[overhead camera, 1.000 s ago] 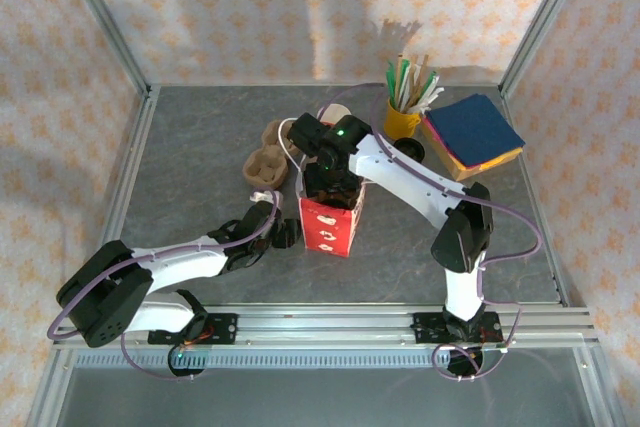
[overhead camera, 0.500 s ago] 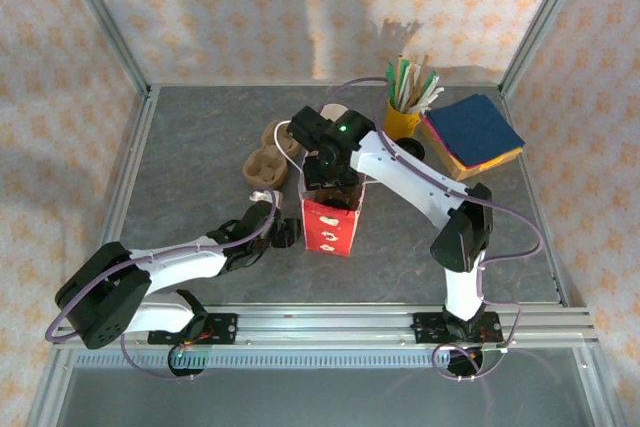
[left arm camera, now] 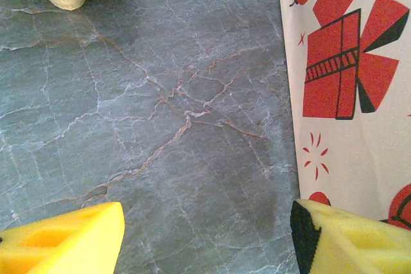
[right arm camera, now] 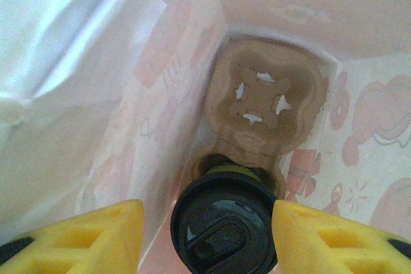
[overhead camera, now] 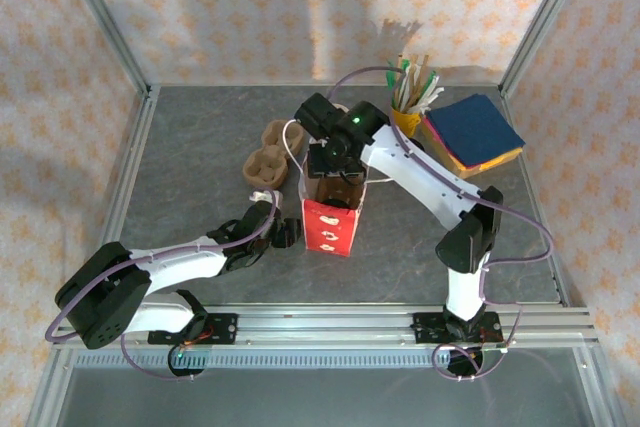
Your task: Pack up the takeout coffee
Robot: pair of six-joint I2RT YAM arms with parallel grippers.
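item: small black-lidded paper coffee cup [right arm camera: 223,234] | pose: upright | loc: seated in brown pulp carrier [right arm camera: 263,104], inside printed paper bag [right arm camera: 160,62]

Bag walls [right arm camera: 160,62] hem the lidded cup [right arm camera: 223,232]; far carrier slot [right arm camera: 263,97] free

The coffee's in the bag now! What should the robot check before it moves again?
1. Takeout coffee seated in the cup holder inside the bag: ok.
2. Lid on the coffee: ok.
3. Right gripper partly open: ok.
4. Its fingers clear of the lid: cannot tell, one looks very close.
5. The bag standing upright: ok.
6. Left gripper open beside the bag: ok.
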